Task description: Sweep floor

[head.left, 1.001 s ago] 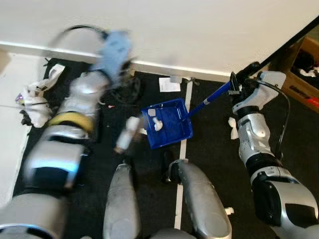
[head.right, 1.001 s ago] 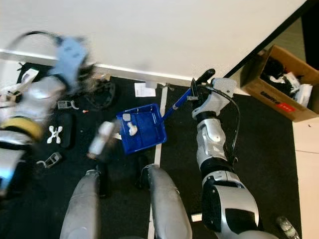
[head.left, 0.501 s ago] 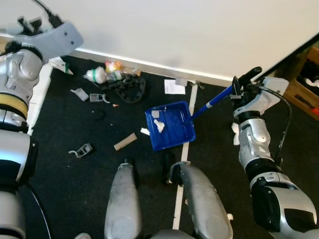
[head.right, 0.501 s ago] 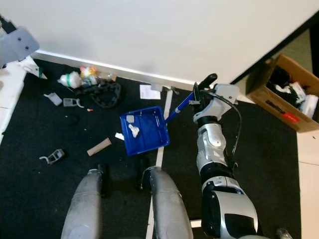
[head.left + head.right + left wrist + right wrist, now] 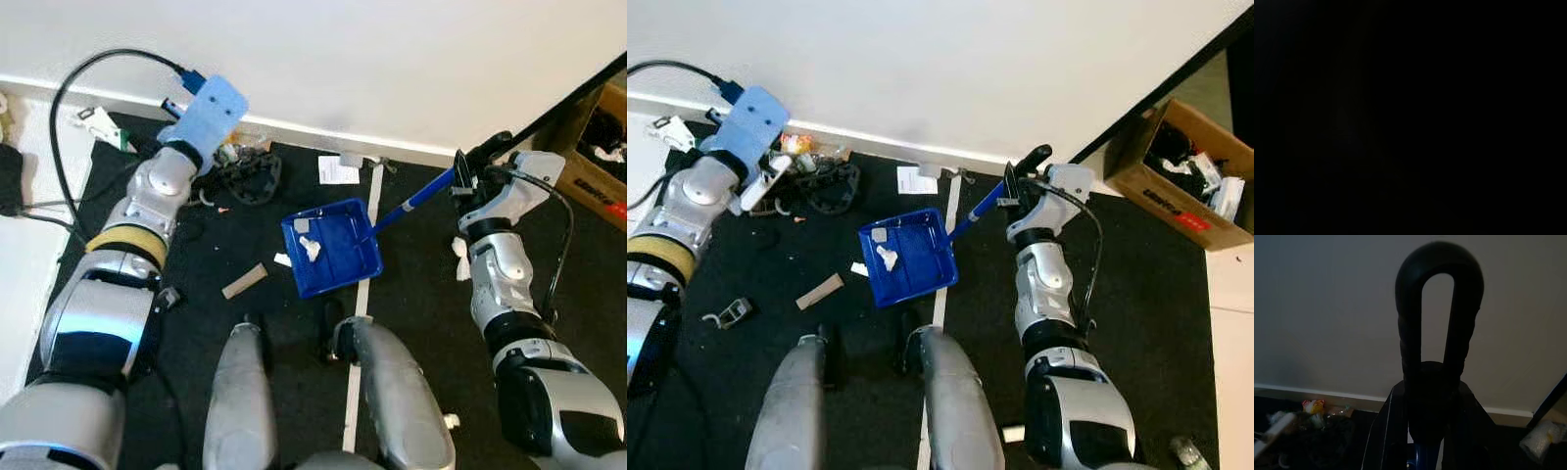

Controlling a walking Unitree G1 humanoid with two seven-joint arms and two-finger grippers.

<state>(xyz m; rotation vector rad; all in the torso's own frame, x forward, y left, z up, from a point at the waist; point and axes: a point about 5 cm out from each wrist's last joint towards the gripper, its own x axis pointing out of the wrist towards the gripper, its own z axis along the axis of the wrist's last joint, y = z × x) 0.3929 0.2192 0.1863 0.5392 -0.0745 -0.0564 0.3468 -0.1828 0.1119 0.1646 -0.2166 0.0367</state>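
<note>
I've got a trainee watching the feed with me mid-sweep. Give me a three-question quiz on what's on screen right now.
1. True or false: the blue plastic dustpan on the black carpet already holds white scraps.
2. Which gripper is shut on the dustpan's blue handle with its black looped grip? A) the left gripper B) the right gripper
3. Fill in: the brown cardboard strip lies on the carpet on the robot's ____ side of the dustpan.

Key: 1 true. 2 B. 3 left.
</note>
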